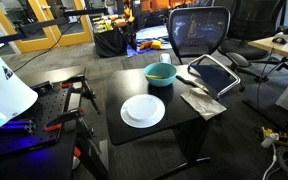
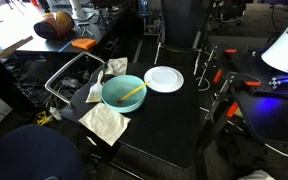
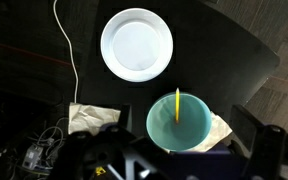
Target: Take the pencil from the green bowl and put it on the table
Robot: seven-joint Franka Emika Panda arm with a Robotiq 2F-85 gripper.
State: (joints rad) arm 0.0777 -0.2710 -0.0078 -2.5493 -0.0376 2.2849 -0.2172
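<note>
The yellow-orange pencil (image 3: 177,105) leans inside the teal-green bowl (image 3: 191,132), its tip on the far rim. The bowl stands on the black table (image 3: 219,55) next to a white plate (image 3: 136,44). Both exterior views show the bowl (image 1: 160,76) (image 2: 112,96), and the pencil (image 2: 134,93) shows in both. My gripper (image 3: 174,162) hangs above the bowl's near side, dark fingers spread wide to either side and nothing between them. The gripper does not show in the second exterior view.
A crumpled napkin (image 3: 89,118) (image 2: 104,122) lies beside the bowl at the table edge. An office chair stands just off the table. A white cable (image 3: 69,50) runs over the floor.
</note>
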